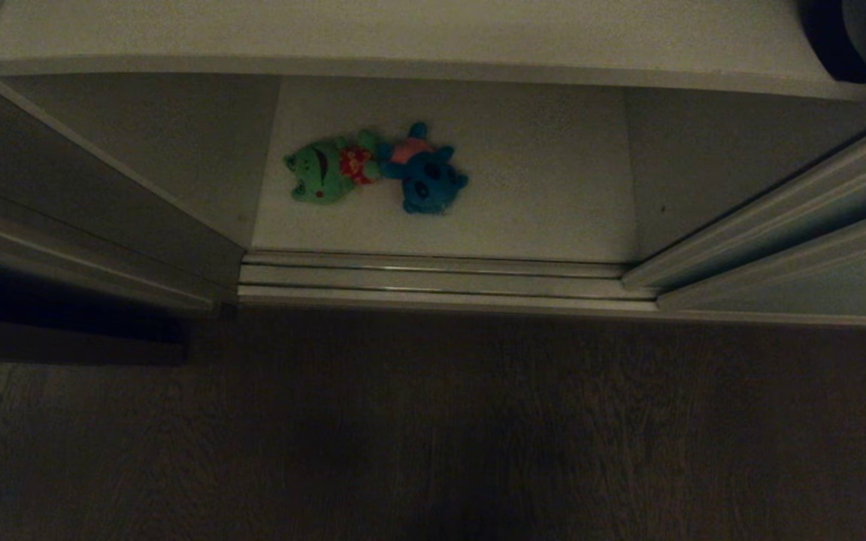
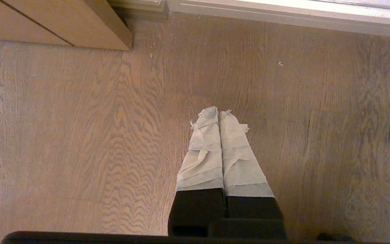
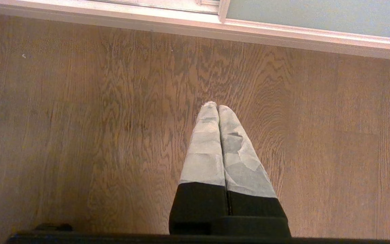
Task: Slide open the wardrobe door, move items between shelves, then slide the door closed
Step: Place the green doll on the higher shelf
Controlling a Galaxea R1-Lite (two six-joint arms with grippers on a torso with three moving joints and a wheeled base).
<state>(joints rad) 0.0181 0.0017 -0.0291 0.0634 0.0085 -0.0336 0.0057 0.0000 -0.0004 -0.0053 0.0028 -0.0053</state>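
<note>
The left gripper (image 2: 219, 113) has its two tape-wrapped fingers (image 2: 204, 149) pressed flat together, holding nothing and touching nothing. It points forward and slightly down over the brown wood-grain floor (image 2: 80, 135), clear of the boards. Beyond its tips runs the pale ribbed metal floor track (image 2: 283, 15) of the wardrobe, and off to one side of that the corner of a light tan wooden frame (image 2: 90, 27); both lie well apart from the fingers.

The right gripper (image 3: 217, 105) matches it: taped fingers (image 3: 207, 152) closed on each other, empty, aimed forward and slightly down over the same floor. Ahead of its tips is the track again, and past it the matte pale grey-green sliding wardrobe door (image 3: 317, 12) with its slim light frame.

Neither arm shows in the head view. There the wardrobe stands open, the door (image 1: 801, 278) slid to the right. On the lowest plain white shelf (image 1: 538, 195) lie the two small plush toys, the green one with a red patch (image 1: 328, 171) and the teal-blue one with dark eye patches and a pink back (image 1: 425, 176), apparently touching, though the dim light makes that unsure. They sit left of the shelf's middle, with bare board around them. Another white shelf (image 1: 403, 37) runs above.
</note>
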